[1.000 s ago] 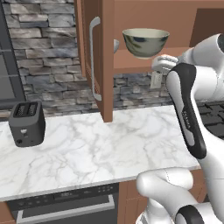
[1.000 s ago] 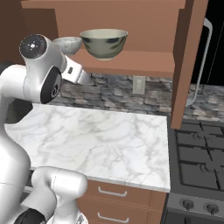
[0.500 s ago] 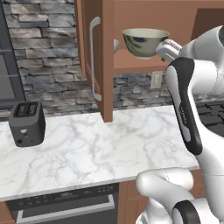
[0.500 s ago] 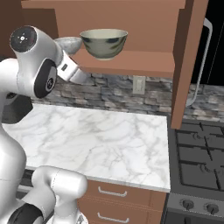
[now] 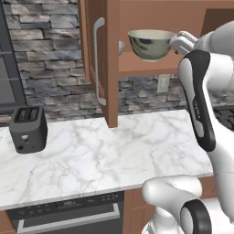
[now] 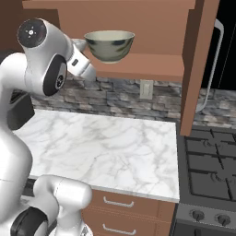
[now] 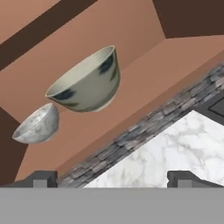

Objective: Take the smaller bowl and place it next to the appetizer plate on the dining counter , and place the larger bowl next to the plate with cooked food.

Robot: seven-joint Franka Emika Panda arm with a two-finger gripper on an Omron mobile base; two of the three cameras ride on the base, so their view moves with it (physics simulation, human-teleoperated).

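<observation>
The larger bowl (image 5: 151, 44) (image 6: 109, 45) (image 7: 87, 83), cream inside with dark green-blue mottling outside, stands upright on the open cabinet's shelf (image 5: 146, 68). The smaller bowl (image 7: 36, 124), pale and marbled, sits beside it deeper on the same shelf; in the left base view its edge (image 5: 121, 47) peeks past the door. My gripper (image 7: 112, 178) is open and empty, raised to shelf height out in front of the cabinet, still short of the bowls and touching neither bowl. The dining counter, the appetizer plate and the plate with cooked food are out of view.
The cabinet door (image 5: 97, 59) with its long handle stands open left of the shelf. Below lies a marble worktop (image 5: 114, 151) with a dark toaster (image 5: 28, 129) at its left. A stove (image 6: 207, 161) adjoins the worktop on the right.
My hand has risen from below the shelf to shelf height in front of the cabinet, still short of the larger bowl. The jaws stayed open and the bowls have not moved.
</observation>
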